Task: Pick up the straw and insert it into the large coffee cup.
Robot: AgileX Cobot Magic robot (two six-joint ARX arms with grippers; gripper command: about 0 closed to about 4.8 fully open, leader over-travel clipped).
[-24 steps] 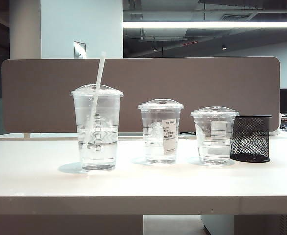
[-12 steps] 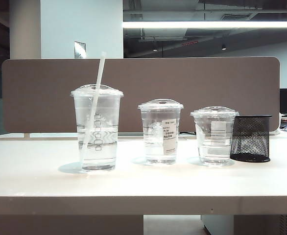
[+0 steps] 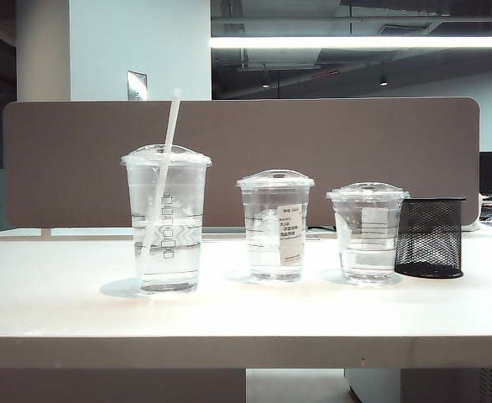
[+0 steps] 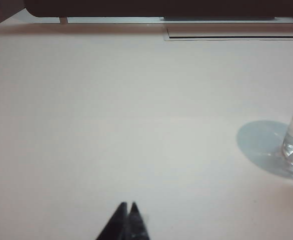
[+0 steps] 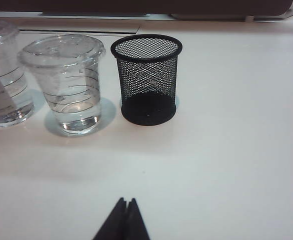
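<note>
Black mesh pen holder (image 5: pixel 147 80) upright on white table (image 5: pixel 226 150). Shortest clear cup (image 5: pixel 69 82) just beside it, labelled cup (image 5: pixel 1 75) further off. Right gripper (image 5: pixel 125 202) closed, empty, near holder.

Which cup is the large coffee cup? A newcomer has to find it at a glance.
On the white table, three clear lidded cups stand in a row beside a black mesh pen holder. The large coffee cup is at the far end from that holder. It is the tallest, and only it has a white straw through its lid.
</note>
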